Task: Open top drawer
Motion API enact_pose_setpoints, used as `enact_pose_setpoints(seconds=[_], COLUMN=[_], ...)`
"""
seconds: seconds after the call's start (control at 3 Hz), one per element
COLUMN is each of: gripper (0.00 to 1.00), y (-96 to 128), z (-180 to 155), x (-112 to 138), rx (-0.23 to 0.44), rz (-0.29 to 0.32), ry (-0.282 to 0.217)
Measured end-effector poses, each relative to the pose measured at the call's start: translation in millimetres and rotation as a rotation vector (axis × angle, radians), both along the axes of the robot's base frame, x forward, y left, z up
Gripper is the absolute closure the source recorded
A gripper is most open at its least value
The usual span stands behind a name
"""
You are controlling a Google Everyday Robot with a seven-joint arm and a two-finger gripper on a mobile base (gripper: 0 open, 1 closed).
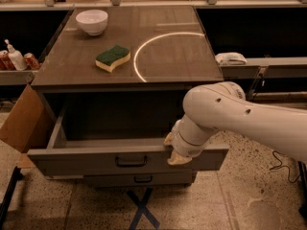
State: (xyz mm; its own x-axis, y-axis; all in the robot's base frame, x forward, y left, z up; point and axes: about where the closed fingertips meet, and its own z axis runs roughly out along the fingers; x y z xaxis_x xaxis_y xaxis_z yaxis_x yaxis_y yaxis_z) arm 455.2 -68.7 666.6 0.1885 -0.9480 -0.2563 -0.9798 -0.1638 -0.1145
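The top drawer [91, 161] is the wide grey front with a small dark bar handle [131, 162]. It stands pulled well out from the cabinet, and its deep grey box shows behind the front. My gripper [171, 150] is at the top edge of the drawer front, right of the handle, on the end of the white arm [225, 119] that comes in from the right. The arm hides the right part of the drawer box.
A narrower grey drawer front [139, 178] sits shut below. On the cabinet top [168, 56] lie a green and yellow sponge [112, 57] and a white bowl [91, 21]. A cardboard flap [24, 121] stands at the left. A white bottle and two red cans sit on a left shelf.
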Motion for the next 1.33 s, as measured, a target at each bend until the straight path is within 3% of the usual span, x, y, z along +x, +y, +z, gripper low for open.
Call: enact_pose_setpoints(seconds=[0.33,0.67,1.0,1.33], gripper=[0.96,1.0,0.83,0.6], y=[-6.5,-6.5,-6.5,-6.5], z=[10.4,10.4,11.1,11.8], x=[-13.6,-13.6,-14.1,-14.7], rx=[-0.009,-0.009,-0.011,-0.012], rz=[-0.01,-0.01,-0.01,-0.009], ry=[-0.015,-0.015,-0.017,-0.018])
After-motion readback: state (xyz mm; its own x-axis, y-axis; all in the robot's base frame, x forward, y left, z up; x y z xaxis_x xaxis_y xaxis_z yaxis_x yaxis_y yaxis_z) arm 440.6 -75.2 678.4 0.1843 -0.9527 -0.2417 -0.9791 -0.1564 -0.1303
